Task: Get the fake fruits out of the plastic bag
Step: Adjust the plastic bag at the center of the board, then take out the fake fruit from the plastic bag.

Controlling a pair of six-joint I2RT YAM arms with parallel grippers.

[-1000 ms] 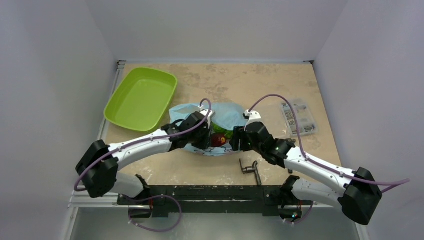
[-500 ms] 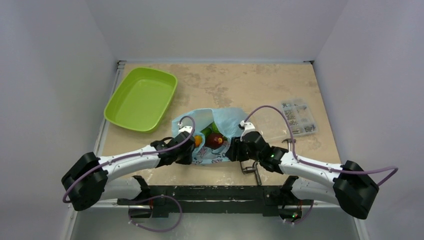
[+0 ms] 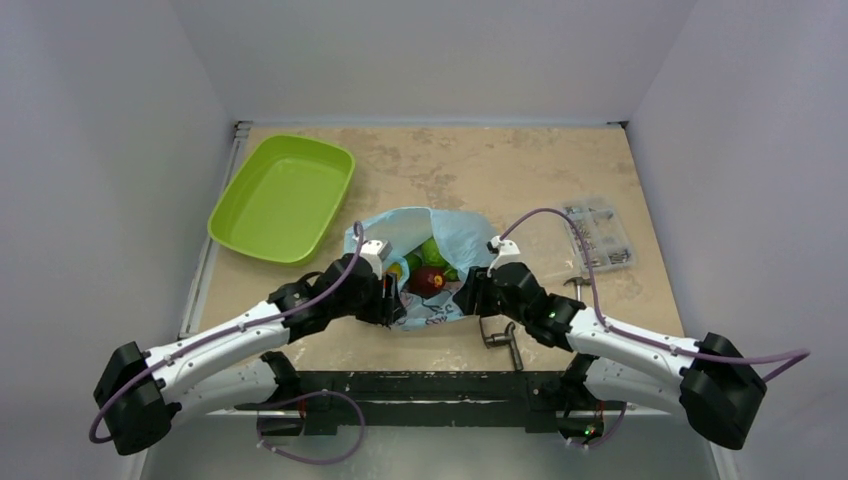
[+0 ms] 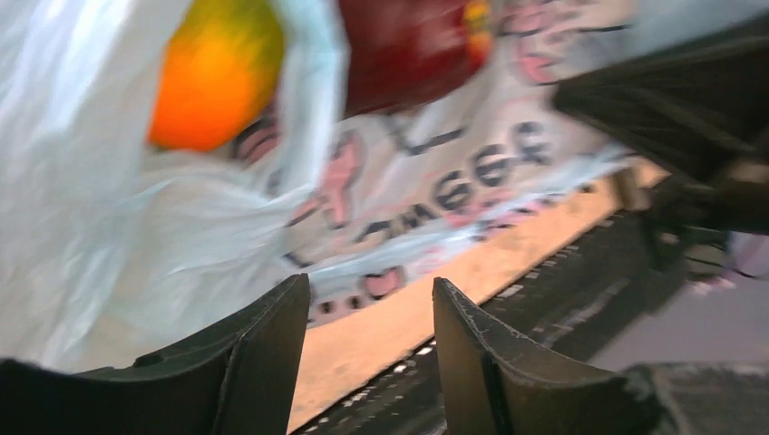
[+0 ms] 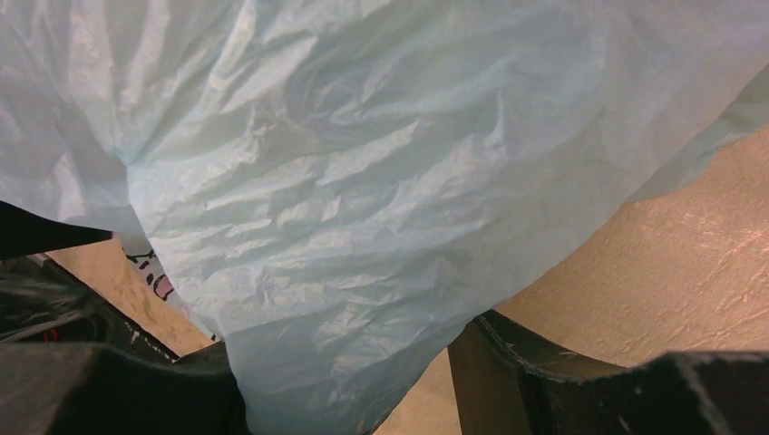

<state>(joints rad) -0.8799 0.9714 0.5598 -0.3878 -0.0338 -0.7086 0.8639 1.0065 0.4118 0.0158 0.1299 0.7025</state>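
Note:
The light-blue plastic bag (image 3: 455, 235) lies near the table's front edge, its mouth open upward. Inside it I see a dark red fruit (image 3: 432, 281), a round green fruit (image 3: 432, 251) and a small orange one (image 3: 397, 270). My left gripper (image 3: 392, 300) is at the bag's left near corner. In the left wrist view the left gripper (image 4: 370, 299) is open and empty. There the printed bag (image 4: 408, 181), the orange fruit (image 4: 213, 77) and the dark red fruit (image 4: 413, 45) lie just ahead. My right gripper (image 3: 470, 296) is at the bag's right side. In its wrist view the right gripper (image 5: 349, 362) has its jaws wide apart, with bag film (image 5: 363, 163) draped between them.
A lime-green tray (image 3: 280, 195) stands at the back left. A clear parts box (image 3: 598, 235) lies at the right. A small metal tool (image 3: 503, 338) lies by the front edge, just right of the bag. The black mounting rail runs along the near edge.
Both grippers have drawn back toward the near edge and the bag has stayed about where it was. Its mouth now gapes wider, showing more fruit. The left gripper has shifted slightly left.

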